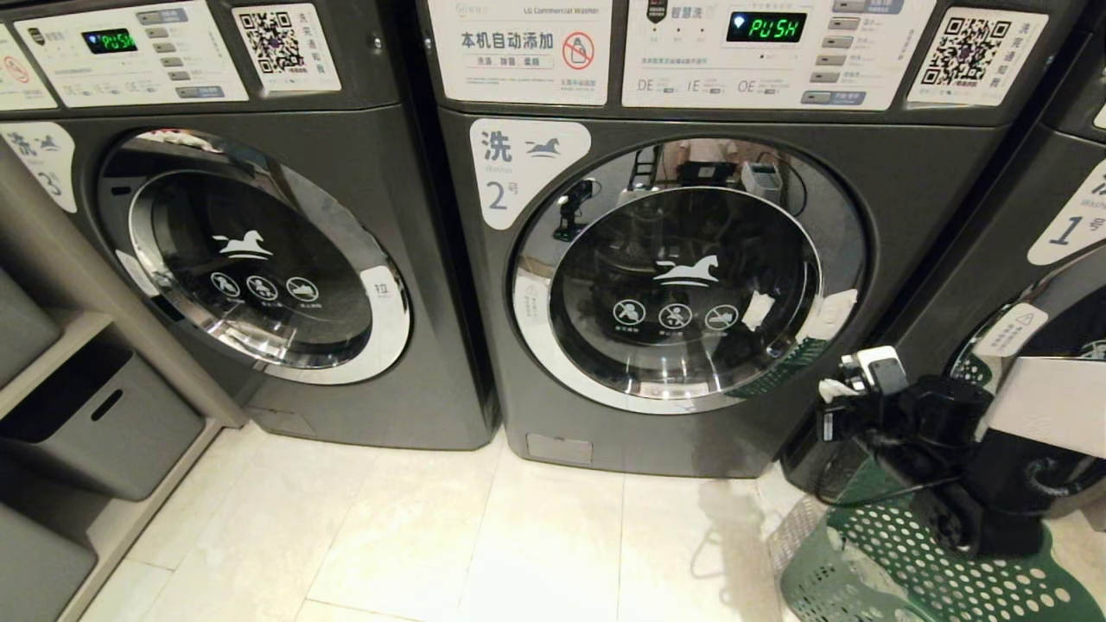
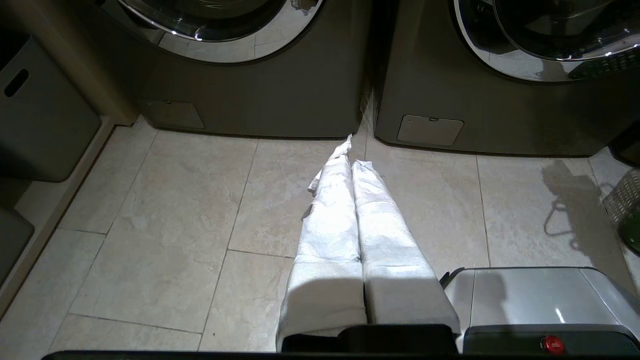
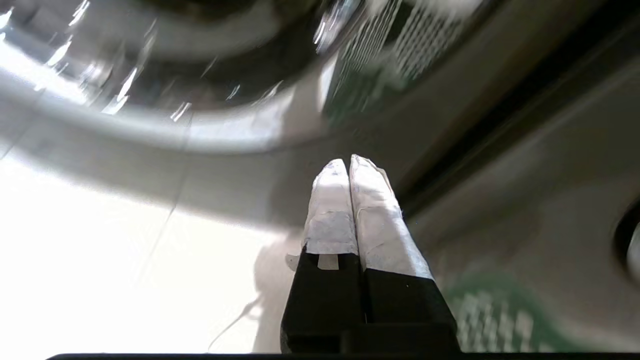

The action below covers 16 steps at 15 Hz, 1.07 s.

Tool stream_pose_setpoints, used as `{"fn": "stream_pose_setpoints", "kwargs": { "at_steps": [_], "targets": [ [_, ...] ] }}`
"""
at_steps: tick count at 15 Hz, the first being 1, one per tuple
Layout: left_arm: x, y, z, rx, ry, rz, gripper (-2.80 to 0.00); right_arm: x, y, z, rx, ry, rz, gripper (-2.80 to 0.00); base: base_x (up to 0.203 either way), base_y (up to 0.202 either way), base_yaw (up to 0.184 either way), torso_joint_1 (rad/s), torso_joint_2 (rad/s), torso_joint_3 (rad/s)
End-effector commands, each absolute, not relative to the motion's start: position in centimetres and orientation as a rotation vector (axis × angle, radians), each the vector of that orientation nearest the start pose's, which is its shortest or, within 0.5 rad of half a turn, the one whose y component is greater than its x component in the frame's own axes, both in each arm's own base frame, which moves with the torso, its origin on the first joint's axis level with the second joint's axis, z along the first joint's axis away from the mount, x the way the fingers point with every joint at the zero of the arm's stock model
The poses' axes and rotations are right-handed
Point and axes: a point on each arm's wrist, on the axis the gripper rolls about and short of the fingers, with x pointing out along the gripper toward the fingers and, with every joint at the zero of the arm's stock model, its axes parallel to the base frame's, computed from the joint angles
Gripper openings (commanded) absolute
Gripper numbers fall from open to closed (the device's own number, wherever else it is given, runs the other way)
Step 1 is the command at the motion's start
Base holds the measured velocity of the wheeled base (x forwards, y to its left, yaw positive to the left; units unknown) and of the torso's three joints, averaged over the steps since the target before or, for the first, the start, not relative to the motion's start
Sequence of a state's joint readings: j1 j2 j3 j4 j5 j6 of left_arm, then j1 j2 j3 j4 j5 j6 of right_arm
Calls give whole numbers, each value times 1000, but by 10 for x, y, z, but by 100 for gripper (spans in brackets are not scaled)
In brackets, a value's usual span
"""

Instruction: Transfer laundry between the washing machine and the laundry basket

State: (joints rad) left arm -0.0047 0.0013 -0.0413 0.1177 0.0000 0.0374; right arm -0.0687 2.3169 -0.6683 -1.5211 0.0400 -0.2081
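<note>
Head view: my right gripper [image 1: 836,387], fingers together and empty, sits by the washing machine [image 1: 691,259] door; I could bump the laundry basket [image 1: 916,561] below, tipping it.

Head looks down at washing machine [image 1: 683,268]; wrists closer.

Right arm raised at lower right, right gripper [image 3: 350,162] pinched closed, empty; left gripper [image 2: 352,155] closed too, low, idle
</note>
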Motion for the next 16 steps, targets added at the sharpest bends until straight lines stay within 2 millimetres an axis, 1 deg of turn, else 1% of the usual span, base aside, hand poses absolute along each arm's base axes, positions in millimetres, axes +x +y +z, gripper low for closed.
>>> {"fn": "stream_pose_setpoints", "kwargs": {
  "at_steps": [1,3,4,9,12,16],
  "targets": [
    [-26,0,75,36,74,-6,-280,325,-18,44,-186,175,13,-280,0,0,0,0,0,0],
    [-26,0,74,35,75,-4,-280,280,-11,48,-160,258,55,-280,0,0,0,0,0,0],
    [-26,0,74,32,75,-4,-280,263,-8,57,-154,258,74,-280,0,0,0,0,0,0],
    [-26,0,74,34,75,-4,-280,202,9,97,-173,148,158,-280,0,0,0,0,0,0],
    [-26,0,74,32,75,-6,-280,178,13,123,-192,20,135,-280,0,0,0,0,0,0],
    [-26,0,75,32,74,-4,-280,156,11,148,-237,-128,83,-280,0,0,0,0,0,0]
  ]
}}
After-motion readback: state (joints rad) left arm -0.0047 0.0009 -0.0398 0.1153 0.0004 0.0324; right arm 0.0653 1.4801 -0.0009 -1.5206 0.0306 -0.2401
